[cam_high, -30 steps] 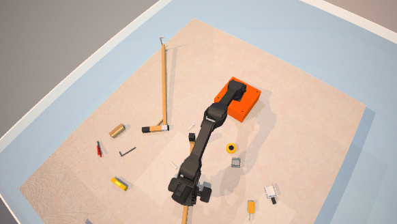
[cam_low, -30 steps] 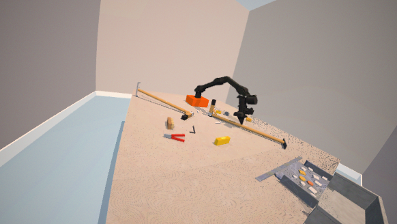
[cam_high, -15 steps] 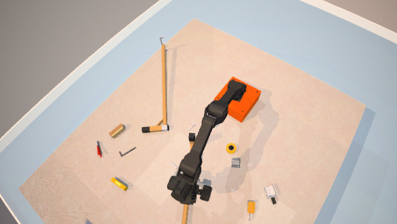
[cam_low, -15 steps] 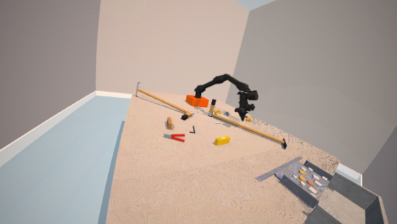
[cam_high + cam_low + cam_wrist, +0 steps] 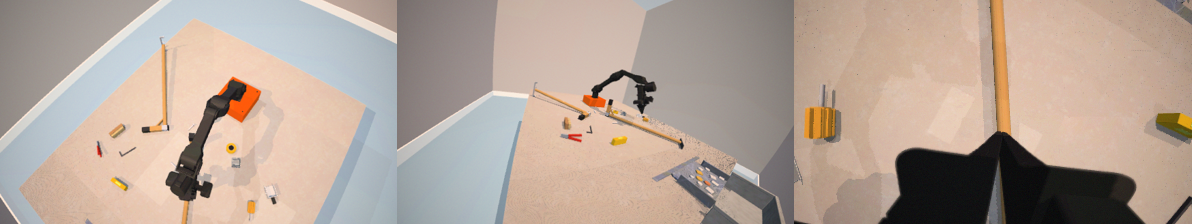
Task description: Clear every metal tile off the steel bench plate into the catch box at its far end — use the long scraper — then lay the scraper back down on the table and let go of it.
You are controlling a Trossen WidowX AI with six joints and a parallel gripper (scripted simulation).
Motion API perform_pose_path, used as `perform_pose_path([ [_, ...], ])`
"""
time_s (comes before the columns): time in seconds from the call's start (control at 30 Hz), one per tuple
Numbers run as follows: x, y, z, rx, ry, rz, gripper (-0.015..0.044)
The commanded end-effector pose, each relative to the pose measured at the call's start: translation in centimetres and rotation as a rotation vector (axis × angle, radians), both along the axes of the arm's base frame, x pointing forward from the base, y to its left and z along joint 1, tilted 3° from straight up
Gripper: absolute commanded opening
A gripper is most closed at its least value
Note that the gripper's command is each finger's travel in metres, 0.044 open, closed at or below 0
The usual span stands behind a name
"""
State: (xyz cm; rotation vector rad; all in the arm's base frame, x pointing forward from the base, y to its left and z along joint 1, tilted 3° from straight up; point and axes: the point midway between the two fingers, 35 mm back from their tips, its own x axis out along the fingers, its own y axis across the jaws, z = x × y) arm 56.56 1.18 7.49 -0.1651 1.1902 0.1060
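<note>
The long scraper point(image 5: 185, 212) point(image 5: 646, 128) point(image 5: 1001, 65) lies on the surface point(image 5: 293, 136) point(image 5: 550, 177) point(image 5: 1094, 65), its shaft running out from near the orange base block point(image 5: 250, 102) point(image 5: 598, 102) toward the bench plate point(image 5: 687, 169); that lay presumably keeps its grip end within the arm's reach while the dark blade point(image 5: 681, 143) already points roughly at the work. The gripper point(image 5: 187, 195) point(image 5: 642, 112) point(image 5: 1000, 136) is fully closed, fingertips together, with nothing between them; it hangs over the shaft, pointing down, so the tool is not held, and the fingers would need to part before they could straddle the wood. The metal tiles point(image 5: 709, 190) sit scattered on the plate between its raised side walls, which probably serve to steer them along; the catch box point(image 5: 755, 189) stands at the plate's far end, as if to take whatever is pushed over.

The scraper has a slim, round, honey-coloured wooden shaft; the blade is dark and set crosswise at one end; at the other a wooden upright point(image 5: 609, 108) rises with a black cap point(image 5: 192, 137) point(image 5: 610, 102); a similar long shaft point(image 5: 164, 85) point(image 5: 561, 101) ends in a pale metal hook point(image 5: 162, 39) point(image 5: 535, 89), and seems the wrong tool for pushing tiles.
</note>
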Motion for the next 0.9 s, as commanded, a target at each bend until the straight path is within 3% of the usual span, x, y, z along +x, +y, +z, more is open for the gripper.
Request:
perform_pose_path([
  [0.0,-0.1,0.0,1.1,0.0,-0.012,-0.004,0.0],
  [0.47,-1.7,4.3,5.4,0.036,-0.062,-0.075,0.0],
  [0.87,-1.3,4.3,3.6,0.036,-0.063,-0.076,0.0],
])
